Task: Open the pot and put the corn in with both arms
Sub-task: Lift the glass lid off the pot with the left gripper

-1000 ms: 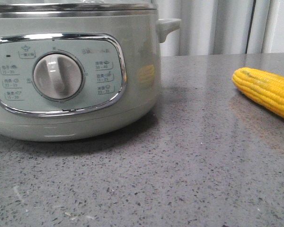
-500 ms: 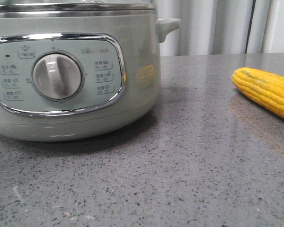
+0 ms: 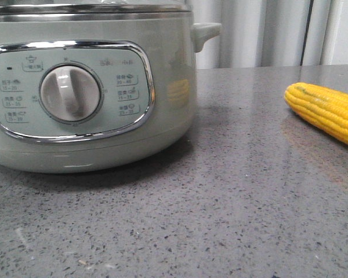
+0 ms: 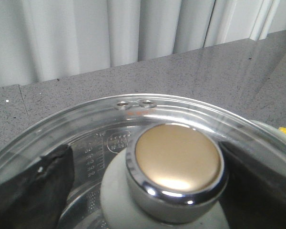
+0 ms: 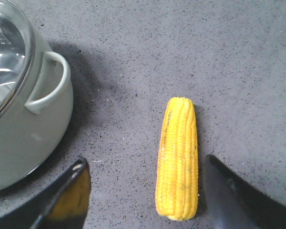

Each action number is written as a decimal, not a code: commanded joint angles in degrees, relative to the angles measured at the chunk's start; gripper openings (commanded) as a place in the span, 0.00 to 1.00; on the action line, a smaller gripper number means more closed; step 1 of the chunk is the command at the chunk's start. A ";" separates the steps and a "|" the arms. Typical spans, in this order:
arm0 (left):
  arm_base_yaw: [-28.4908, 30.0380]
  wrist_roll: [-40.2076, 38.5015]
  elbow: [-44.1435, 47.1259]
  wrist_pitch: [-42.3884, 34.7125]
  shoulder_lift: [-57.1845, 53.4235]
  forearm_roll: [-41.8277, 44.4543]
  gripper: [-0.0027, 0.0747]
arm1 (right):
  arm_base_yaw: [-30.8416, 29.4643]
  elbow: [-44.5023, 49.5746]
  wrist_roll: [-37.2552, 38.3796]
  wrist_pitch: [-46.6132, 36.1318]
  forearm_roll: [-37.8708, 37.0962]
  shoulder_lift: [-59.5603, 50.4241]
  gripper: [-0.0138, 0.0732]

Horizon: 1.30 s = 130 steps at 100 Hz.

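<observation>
Pot (image 3: 87, 92) standing at left on grey speckled worktop (image 3: 232, 197), cropped at top and left edge in front view; only control panel, dial (image 3: 70, 93) and side handle (image 3: 205, 32) fully readable there. Panel text too small to read. Glass lid (image 4: 109, 119) on the pot, closed, with gold-topped chrome knob (image 4: 177, 167) at centre; lid rim cut off at frame edges in left wrist view. Interior seen only through glass, contents unclear.

Corn (image 5: 177, 157) lying flat on worktop to the right of the pot, well apart from it; near end cut off by frame edge in front view (image 3: 327, 113), whole cob visible in right wrist view.

Left tool (image 4: 148, 191) wide, dark fingers (image 4: 33, 191) on either side of the knob, above the lid, not closing on it; contact with glass cannot be told, fingertips blurred. Right tool (image 5: 148, 200) wide, hovering over the corn, one finger (image 5: 69, 191) on the pot side, the other beyond the cob, neither touching it. Finger bases cropped at frame bottom.

Pale pleated curtain (image 3: 261, 32) behind worktop. Neither arm visible in front view.
</observation>
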 commanded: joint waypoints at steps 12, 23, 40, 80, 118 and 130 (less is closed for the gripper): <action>-0.16 -0.12 -1.59 -3.52 0.88 -1.48 0.70 | -0.07 -1.81 -0.78 -4.07 0.10 -0.94 0.66; -0.16 -0.12 -1.59 -3.52 1.59 -2.33 0.70 | -0.07 -1.81 -0.78 -4.31 0.10 -0.94 0.66; -0.16 -0.12 -1.59 -2.96 1.99 -3.05 0.63 | -0.07 -1.81 -0.78 -4.31 0.10 -0.94 0.66; -0.16 -0.12 -1.71 -1.92 1.99 -3.93 0.19 | -0.07 -1.81 -0.90 -4.31 -0.01 -0.94 0.66; -0.16 -0.12 -12.60 4.20 1.87 -3.93 0.18 | -0.07 -1.81 -0.90 -4.53 -0.74 -0.94 0.66; -0.16 -0.12 -15.35 5.18 1.27 -3.78 0.18 | -0.07 -1.81 -0.90 -4.68 -2.01 -0.94 0.66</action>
